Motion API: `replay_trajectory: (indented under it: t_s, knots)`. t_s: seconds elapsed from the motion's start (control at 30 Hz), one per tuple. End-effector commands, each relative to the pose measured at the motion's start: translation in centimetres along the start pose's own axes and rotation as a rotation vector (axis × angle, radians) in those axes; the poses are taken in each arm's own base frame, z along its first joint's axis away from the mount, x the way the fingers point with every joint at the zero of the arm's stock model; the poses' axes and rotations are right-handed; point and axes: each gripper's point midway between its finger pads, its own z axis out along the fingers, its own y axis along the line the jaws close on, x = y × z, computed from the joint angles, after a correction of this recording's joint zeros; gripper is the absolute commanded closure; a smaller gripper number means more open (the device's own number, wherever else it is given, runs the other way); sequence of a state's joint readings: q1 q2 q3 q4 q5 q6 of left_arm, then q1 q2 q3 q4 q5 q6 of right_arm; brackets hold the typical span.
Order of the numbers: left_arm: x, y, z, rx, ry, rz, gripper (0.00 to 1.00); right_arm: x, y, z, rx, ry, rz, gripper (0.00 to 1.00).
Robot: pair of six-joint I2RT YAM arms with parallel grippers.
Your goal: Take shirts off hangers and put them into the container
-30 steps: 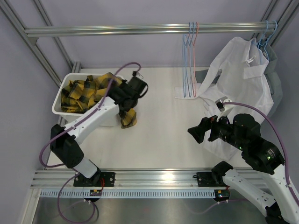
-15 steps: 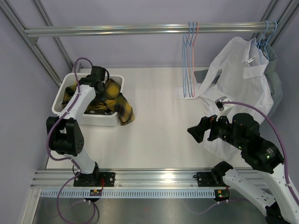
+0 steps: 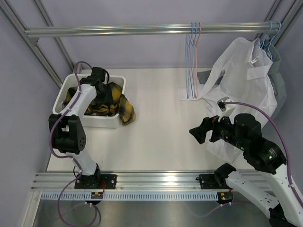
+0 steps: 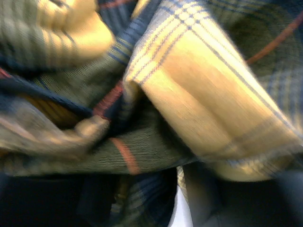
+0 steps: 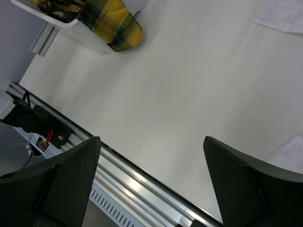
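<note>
A white table (image 3: 161,142) fills the middle of the view. At 12 o'clock a silver hanging bar (image 3: 118,30) runs across. At 6 o'clock an aluminium rail (image 3: 156,179) follows the table edge. At 9 o'clock stands a lilac wall (image 3: 19,85).

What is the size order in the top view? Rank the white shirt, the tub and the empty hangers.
1. white shirt, clearly largest.
2. tub.
3. empty hangers, seen edge-on as thin wires, so their true size is unsure.
</note>
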State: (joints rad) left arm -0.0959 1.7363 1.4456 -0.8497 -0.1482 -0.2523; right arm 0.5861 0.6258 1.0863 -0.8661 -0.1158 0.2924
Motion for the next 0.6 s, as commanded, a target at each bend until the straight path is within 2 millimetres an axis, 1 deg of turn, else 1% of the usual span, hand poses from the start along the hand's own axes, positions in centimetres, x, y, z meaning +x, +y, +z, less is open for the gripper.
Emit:
replay_trajectory:
  t_s: [0.0, 0.03, 0.07, 0.1, 0.13, 0.17, 0.2, 0.23, 0.33, 0.37, 0.43, 0.47, 0.5, 0.53, 0.57]
  knots:
    - [-1.5, 1.9, -4.7, -0.041, -0.061, -0.042, 0.33, -1.2, 0.3, -0.2, -0.002, -0.038, 0.004, 0.00]
    - [-2.0, 2.1, -6.1, -0.037, -0.096, -0.049, 0.28, -1.3, 0.4, -0.3, -0.006, -0.039, 0.001, 0.00]
    - [-2.3, 2.2, -7.0, -0.037, -0.114, -0.053, 0.20, -1.3, 0.4, -0.2, -0.008, -0.038, 0.000, 0.01]
    - [-2.4, 2.2, -7.8, -0.033, -0.127, -0.058, 0.17, -1.5, 0.5, -0.2, -0.011, -0.044, -0.002, 0.00]
    - [-2.9, 2.3, -9.4, -0.021, -0.167, -0.067, 0.14, -1.5, 0.5, -0.2, -0.014, -0.041, -0.004, 0.01]
    - [-3.0, 2.2, -10.2, -0.012, -0.182, -0.064, 0.11, -1.5, 0.6, -0.2, -0.018, -0.041, -0.004, 0.01]
    - [-2.9, 2.0, -10.9, -0.005, -0.192, -0.062, 0.06, -1.6, 0.6, -0.2, -0.018, -0.043, -0.007, 0.00]
    - [-2.9, 1.9, -12.2, 0.008, -0.224, -0.060, 0.04, -1.6, 0.7, -0.2, -0.023, -0.043, -0.009, 0.00]
    - [-2.4, 0.6, -14.1, 0.038, -0.268, -0.024, 0.01, -1.5, 0.7, -0.1, -0.026, -0.037, -0.015, 0.00]
    - [-2.0, -0.2, -15.1, 0.058, -0.288, -0.018, 0.01, -1.5, 0.8, -0.1, -0.027, -0.036, -0.016, 0.01]
    - [-1.3, -0.9, -16.0, 0.062, -0.304, -0.025, 0.01, -1.5, 0.8, -0.1, -0.031, -0.030, -0.019, 0.00]
    - [-0.2, -2.1, -16.7, 0.090, -0.320, -0.040, 0.01, -1.5, 0.9, -0.1, -0.033, -0.031, -0.022, 0.00]
    - [-0.1, -2.3, -17.0, 0.078, -0.354, -0.061, 0.01, -1.5, 0.9, 0.0, -0.035, -0.029, -0.023, 0.01]
    - [0.5, -3.1, -17.3, 0.091, -0.372, -0.081, 0.01, -1.5, 0.9, 0.0, -0.034, -0.029, -0.024, 0.00]
    - [1.5, -5.0, -17.7, 0.138, -0.384, -0.124, 0.01, -1.6, 0.9, -0.1, -0.036, -0.033, -0.023, 0.00]
